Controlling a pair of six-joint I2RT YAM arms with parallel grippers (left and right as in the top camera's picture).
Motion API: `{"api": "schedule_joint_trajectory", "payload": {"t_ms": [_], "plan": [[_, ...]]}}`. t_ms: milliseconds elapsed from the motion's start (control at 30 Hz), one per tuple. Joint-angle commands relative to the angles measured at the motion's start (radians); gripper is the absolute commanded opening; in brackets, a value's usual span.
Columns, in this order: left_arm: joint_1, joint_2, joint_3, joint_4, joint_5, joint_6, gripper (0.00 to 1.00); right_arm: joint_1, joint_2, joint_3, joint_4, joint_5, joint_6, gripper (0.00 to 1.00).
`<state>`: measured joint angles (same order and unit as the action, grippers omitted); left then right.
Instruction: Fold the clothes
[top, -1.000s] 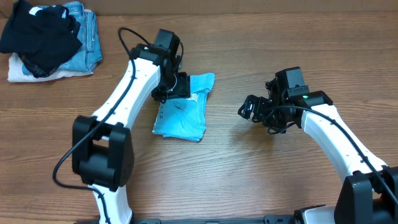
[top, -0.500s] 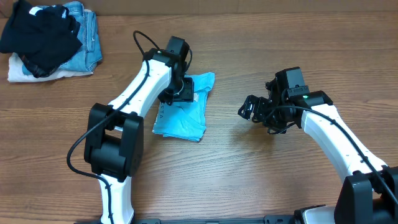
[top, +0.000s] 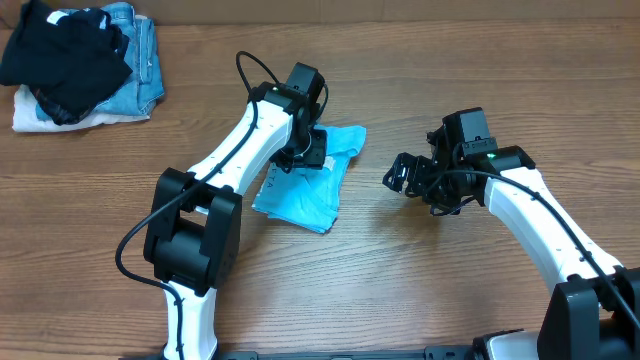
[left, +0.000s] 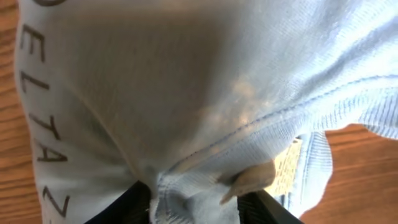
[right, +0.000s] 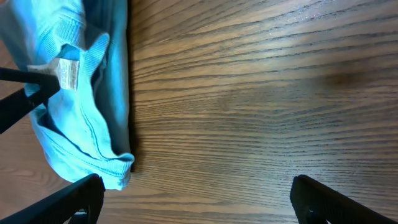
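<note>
The clothes, a light sky-blue T-shirt, lie bunched in a rough fold at the table's middle. My left gripper is down on the shirt's far edge. In the left wrist view the shirt fills the frame, dark lettering running down its left side. A gathered hem with a label sits between the part-open jaws of the left gripper. My right gripper hovers open to the right of the shirt, apart from it. Its wrist view shows the shirt's collar end at the left and bare wood between its fingers.
A black garment lies heaped on blue denim jeans and a white cloth at the far left corner. Bare wooden table lies between the shirt and the right arm.
My left gripper has moved right and its jaws have drawn in on the hem. The shirt's far edge has shifted right with it. The right arm has not moved.
</note>
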<state>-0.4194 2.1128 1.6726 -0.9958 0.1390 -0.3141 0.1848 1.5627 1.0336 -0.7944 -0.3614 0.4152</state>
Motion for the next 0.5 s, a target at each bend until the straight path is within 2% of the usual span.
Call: {"api": "schedule_joint_trajectory", "payload": {"t_ms": [0, 100, 300, 467], "plan": [[-0.006, 0.001, 0.081, -0.035, 0.046, 0.011, 0.44, 0.006, 0.002, 0.000, 0.004, 0.002, 0.004, 1.00], [-0.008, -0.002, 0.145, -0.089, 0.058, 0.014, 0.48, 0.006, 0.002, 0.000, 0.007, 0.002, 0.004, 1.00], [-0.020, -0.001, 0.163, -0.100, 0.255, 0.075, 0.71, 0.006, 0.002, 0.000, 0.048, 0.002, 0.005, 1.00], [-0.026, -0.002, 0.164, -0.115, 0.312, 0.095, 0.72, 0.006, 0.002, 0.000, 0.111, 0.002, 0.039, 1.00]]}}
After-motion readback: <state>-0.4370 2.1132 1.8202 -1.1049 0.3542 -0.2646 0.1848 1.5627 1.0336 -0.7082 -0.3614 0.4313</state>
